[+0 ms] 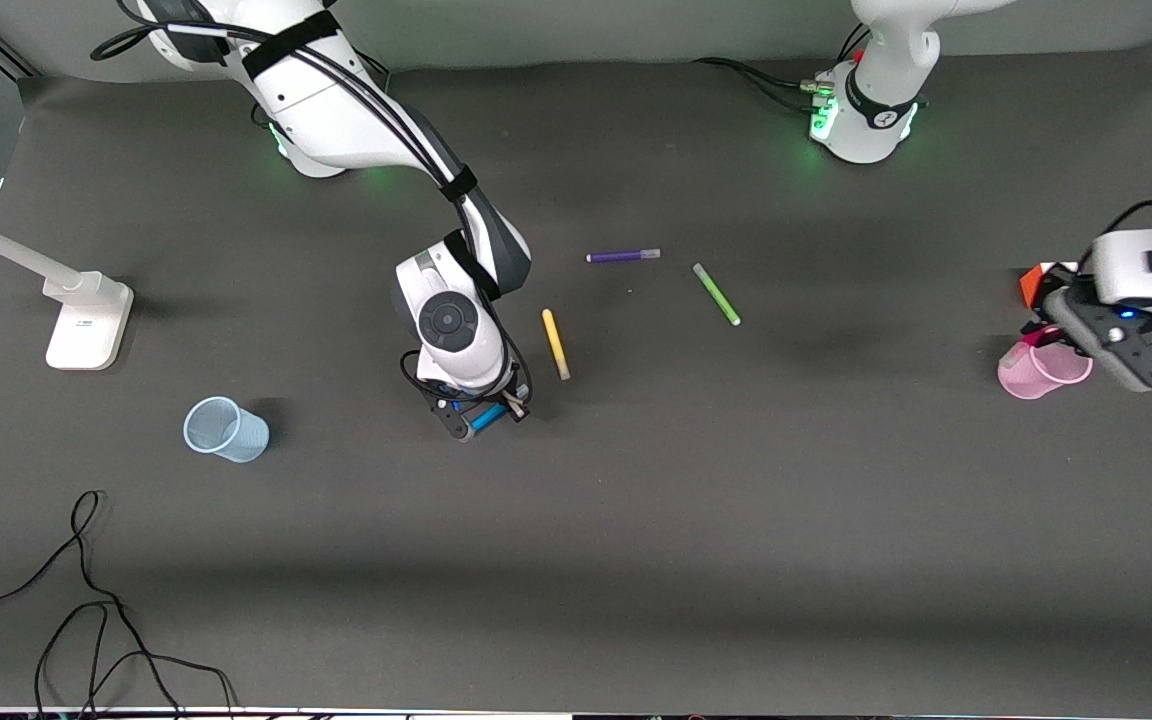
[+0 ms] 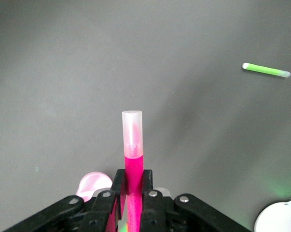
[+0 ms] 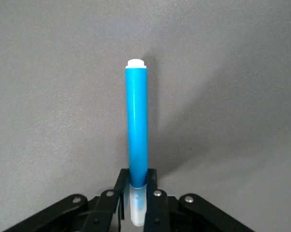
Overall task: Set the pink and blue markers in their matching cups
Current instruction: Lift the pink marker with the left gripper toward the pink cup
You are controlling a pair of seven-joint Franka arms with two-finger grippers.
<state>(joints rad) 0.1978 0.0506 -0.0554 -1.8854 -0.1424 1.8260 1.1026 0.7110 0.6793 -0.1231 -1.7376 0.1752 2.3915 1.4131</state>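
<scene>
Blue marker (image 3: 137, 126) pinched by right pincer (image 3: 137, 199); pink marker (image 2: 133, 159) by left pincer (image 2: 133, 203); no legible writing, seemingly.

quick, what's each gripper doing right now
Left gripper: shut on the pink marker, over the pink cup.
Right gripper: shut on the blue marker, low over the table, not near the blue cup.

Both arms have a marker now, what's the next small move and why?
Probably lower the left gripper: it holds the pink marker just over the pink cup. The right gripper, holding the blue marker, is far from the blue cup.
</scene>
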